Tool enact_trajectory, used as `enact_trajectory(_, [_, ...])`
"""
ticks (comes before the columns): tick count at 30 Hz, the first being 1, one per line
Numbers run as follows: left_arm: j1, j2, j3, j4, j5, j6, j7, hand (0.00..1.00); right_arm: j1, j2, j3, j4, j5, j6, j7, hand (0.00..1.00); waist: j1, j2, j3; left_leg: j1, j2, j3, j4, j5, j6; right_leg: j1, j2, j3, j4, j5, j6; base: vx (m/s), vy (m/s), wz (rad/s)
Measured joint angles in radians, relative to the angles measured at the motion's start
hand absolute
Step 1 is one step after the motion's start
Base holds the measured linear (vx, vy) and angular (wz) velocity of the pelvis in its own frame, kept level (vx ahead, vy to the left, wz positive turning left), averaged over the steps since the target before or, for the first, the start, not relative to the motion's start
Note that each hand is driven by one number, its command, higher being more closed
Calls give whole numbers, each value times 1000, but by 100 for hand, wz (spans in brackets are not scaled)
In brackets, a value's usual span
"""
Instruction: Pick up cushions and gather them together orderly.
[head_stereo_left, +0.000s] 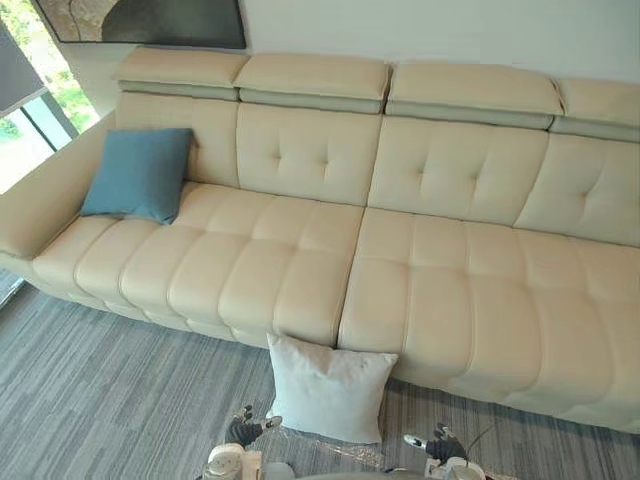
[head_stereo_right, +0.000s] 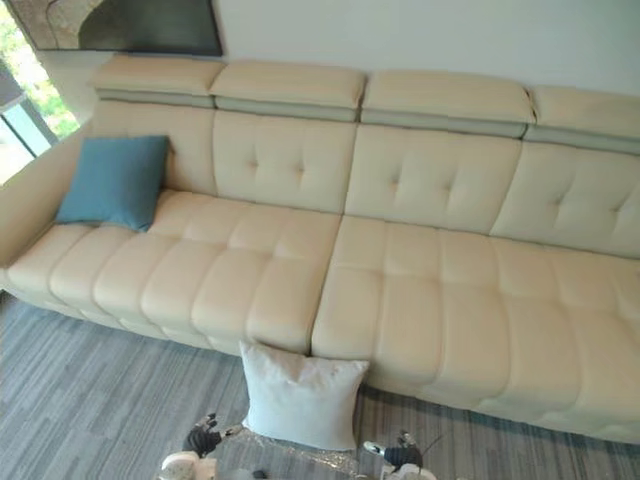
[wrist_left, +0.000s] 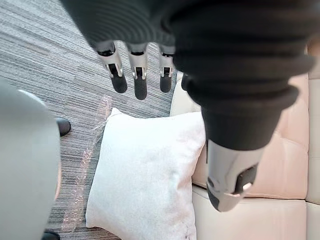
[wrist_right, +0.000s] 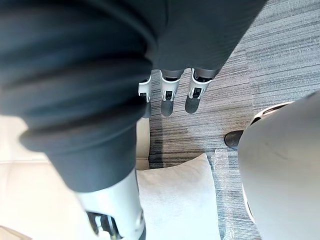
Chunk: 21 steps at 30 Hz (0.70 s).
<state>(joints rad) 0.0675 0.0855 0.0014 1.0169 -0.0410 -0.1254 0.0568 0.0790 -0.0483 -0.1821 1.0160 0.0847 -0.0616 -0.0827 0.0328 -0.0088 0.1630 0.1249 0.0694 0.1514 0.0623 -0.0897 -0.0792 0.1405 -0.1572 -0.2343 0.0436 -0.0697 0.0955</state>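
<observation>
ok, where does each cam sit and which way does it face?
Left eye view: on head, looking down at sofa, blue cushion on its left end, white cushion on floor by its front; left hand and right hand at bottom edge.
Right eye view: same scene, slightly offset.
Left wrist view: along left hand's open fingers, down at white cushion.
Right wrist view: along right hand's open fingers, at floor, white cushion.
Shared: white cushion in all four.

Smooth leathery sofa (head_stereo_left: 420, 290); matt cloth white cushion (head_stereo_left: 325, 390).

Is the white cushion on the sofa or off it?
Off: the white cushion stands on the carpet, against the sofa front.
</observation>
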Motion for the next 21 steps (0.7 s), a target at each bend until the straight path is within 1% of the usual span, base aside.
enact_trajectory(2, [0,1,0,1,0,0,1,0,0,0,0,0,0,0,0,0,0,-2,1,9,-3,-1,-20,14,1,0,0,2,-6,8,0,-90,6,-3])
enact_trajectory(6, [0,0,0,7,0,0,3,0,0,0,0,0,1,0,0,0,-5,1,0,16,-5,-12,-34,21,-1,0,0,-1,-12,10,1,-56,-4,1])
enact_trajectory(7, [0,9,0,16,-1,2,4,0,-3,-1,-1,1,1,0,0,0,-32,-12,-8,19,-11,-60,-45,27,-1,4,1,-9,-14,11,2,0,0,0])
enact_trajectory(15, [0,9,3,17,-1,2,6,0,-3,-1,-1,1,0,0,-1,0,-32,-12,-8,18,-11,-60,-49,27,-1,4,0,-15,-15,12,2,0,0,0])
enact_trajectory(21, [8,2,58,15,-1,4,27,0,-11,-2,-1,0,-5,3,-8,0,-36,-13,-12,23,-8,-47,-89,40,-5,2,0,-34,-35,16,6,7,0,0])
